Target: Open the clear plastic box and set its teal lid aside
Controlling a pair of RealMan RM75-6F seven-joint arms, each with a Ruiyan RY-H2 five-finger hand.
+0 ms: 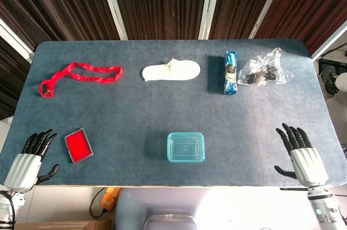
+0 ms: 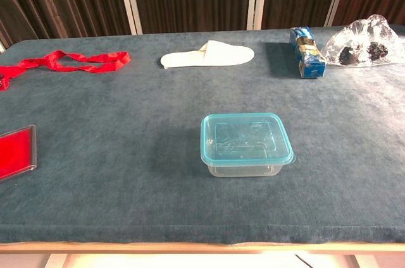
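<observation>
Both robot hands hover above the near corners of the desk (image 1: 162, 110), the left robot hand (image 1: 28, 162) and right robot hand (image 1: 303, 157) alike holding nothing, fingers spread. Between them, well apart from either, sits the clear plastic box (image 2: 245, 168) with its teal lid (image 2: 245, 138) still seated. To do this well, I judge one hand should steady the base while the other lifts at the lid's corner tab. Whether the lid is snapped tight cannot be told; the chest view shows neither hand.
</observation>
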